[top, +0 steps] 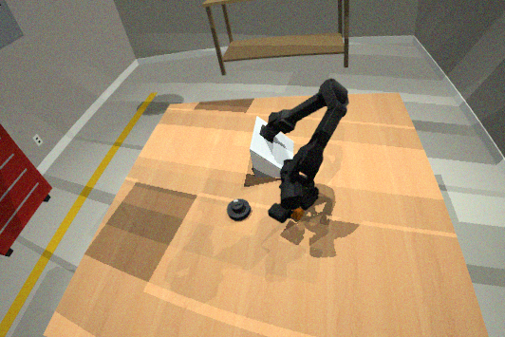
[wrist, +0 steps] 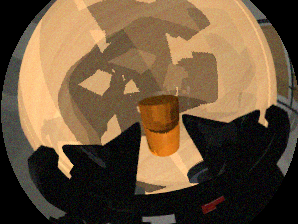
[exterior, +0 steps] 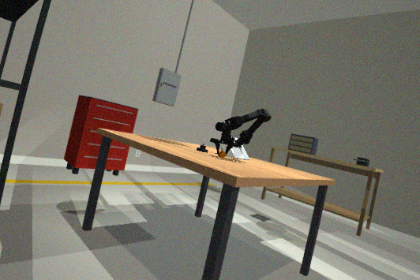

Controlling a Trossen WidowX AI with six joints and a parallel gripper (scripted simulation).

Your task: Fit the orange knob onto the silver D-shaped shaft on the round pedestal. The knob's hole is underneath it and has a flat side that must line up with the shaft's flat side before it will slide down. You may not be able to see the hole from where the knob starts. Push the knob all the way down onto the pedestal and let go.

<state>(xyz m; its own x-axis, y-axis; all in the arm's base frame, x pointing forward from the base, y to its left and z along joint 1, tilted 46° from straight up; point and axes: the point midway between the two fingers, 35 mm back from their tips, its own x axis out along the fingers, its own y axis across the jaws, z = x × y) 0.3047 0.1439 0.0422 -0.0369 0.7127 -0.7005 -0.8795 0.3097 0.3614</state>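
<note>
The orange knob [top: 297, 214] [exterior: 222, 154] [wrist: 161, 124] stands upright on the wooden table [top: 380, 252], between my fingers. My gripper [top: 289, 214] [exterior: 221, 151] [wrist: 161, 121] is open and low over the table, with one dark finger on each side of the knob and a thin gap at each side. The round dark pedestal [top: 238, 209] [exterior: 202, 148] with its short silver shaft stands on the table a short way left of the gripper in the top view. It is partly in the wrist view, behind the right finger. The knob's hole is hidden underneath it.
A white block [top: 265, 157] [exterior: 241, 154] stands at the arm's base, behind the gripper. A wooden shelf bench [top: 285, 14] stands by the back wall and a red tool cabinet [exterior: 99, 134] beside the table.
</note>
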